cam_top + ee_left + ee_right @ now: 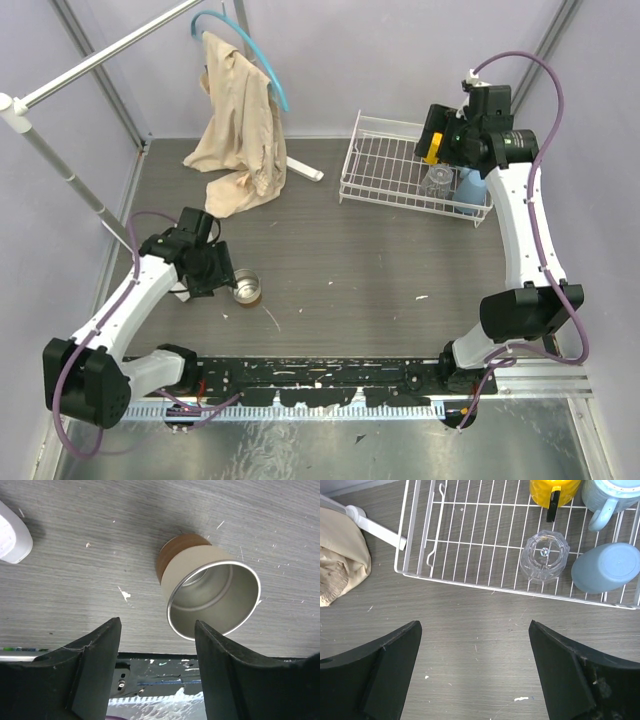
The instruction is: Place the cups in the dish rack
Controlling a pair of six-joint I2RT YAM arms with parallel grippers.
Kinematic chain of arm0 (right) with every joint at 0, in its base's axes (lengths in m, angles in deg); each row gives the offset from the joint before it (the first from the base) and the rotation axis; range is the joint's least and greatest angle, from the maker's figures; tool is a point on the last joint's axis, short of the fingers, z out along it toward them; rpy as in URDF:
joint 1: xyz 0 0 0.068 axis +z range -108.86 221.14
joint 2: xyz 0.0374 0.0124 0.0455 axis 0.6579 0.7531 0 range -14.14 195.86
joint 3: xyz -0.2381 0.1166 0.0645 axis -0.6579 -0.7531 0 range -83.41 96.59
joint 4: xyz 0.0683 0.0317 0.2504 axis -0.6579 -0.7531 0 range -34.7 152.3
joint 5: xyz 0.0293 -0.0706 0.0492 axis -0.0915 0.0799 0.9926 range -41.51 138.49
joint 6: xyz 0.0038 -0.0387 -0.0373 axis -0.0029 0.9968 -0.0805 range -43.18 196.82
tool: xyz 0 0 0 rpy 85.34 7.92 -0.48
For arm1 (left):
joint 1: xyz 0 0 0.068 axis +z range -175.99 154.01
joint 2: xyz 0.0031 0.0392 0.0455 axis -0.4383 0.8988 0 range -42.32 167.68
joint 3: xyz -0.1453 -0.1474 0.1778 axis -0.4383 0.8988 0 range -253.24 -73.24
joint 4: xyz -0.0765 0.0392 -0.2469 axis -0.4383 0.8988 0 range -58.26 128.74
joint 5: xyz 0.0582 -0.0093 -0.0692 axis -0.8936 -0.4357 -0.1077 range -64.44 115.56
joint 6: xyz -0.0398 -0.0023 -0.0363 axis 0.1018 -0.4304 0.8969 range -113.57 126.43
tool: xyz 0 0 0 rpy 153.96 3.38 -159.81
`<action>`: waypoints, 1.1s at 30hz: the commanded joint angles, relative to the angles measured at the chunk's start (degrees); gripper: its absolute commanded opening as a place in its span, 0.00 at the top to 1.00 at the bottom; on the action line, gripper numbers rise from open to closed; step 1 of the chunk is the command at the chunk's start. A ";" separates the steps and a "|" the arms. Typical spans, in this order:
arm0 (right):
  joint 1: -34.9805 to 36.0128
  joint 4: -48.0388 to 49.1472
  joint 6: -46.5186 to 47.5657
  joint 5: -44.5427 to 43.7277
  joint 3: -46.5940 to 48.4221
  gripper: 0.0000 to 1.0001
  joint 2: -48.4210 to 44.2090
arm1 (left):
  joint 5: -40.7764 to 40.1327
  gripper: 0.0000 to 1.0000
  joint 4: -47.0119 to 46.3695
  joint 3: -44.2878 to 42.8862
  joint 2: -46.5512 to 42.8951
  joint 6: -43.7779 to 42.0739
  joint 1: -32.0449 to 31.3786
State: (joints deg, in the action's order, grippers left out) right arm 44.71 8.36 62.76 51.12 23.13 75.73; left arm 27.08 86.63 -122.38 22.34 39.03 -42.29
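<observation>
The white wire dish rack (385, 165) stands at the back right. In the right wrist view the rack (470, 545) holds a yellow-orange mug (554, 490), a light blue handled mug (610, 497), an upturned light blue tumbler (607, 567) and a clear glass cup (544, 555). My right gripper (475, 625) is open and empty, high above the table just in front of the rack. The silvery metal cup (212, 597) sits mouth up on the table at the left (245, 288). My left gripper (157, 625) is open, close beside the metal cup without holding it.
A beige cloth (235, 130) hangs from a white pole clothes stand (60, 160) at the back left and lies partly on the table. A foot of the stand (375, 527) lies near the rack's left side; another white foot (12, 535) is near my left gripper.
</observation>
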 commanded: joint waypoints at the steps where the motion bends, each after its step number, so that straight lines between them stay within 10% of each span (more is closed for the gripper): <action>1: -0.15 3.30 0.27 1.28 -1.13 0.06 -2.59 | -1.07 0.33 -4.45 0.61 1.87 1.94 -0.17; 17: 0.11 3.75 0.18 2.46 -1.77 0.06 -2.46 | -2.09 0.54 -11.32 4.17 7.67 4.10 -0.40; 25: 0.67 3.74 0.09 3.79 -1.68 0.06 -2.26 | -1.30 0.99 -12.82 4.08 7.63 4.15 -0.43; 33: 2.93 9.01 -2.28 17.14 -7.39 0.06 -3.79 | 15.53 1.00 -20.43 -3.28 -0.01 12.82 -0.48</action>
State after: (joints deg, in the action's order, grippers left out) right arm 46.92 11.27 62.67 57.87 18.70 75.36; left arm 31.45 75.27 -120.24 27.94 45.30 -42.59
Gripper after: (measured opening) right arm 0.942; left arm 0.053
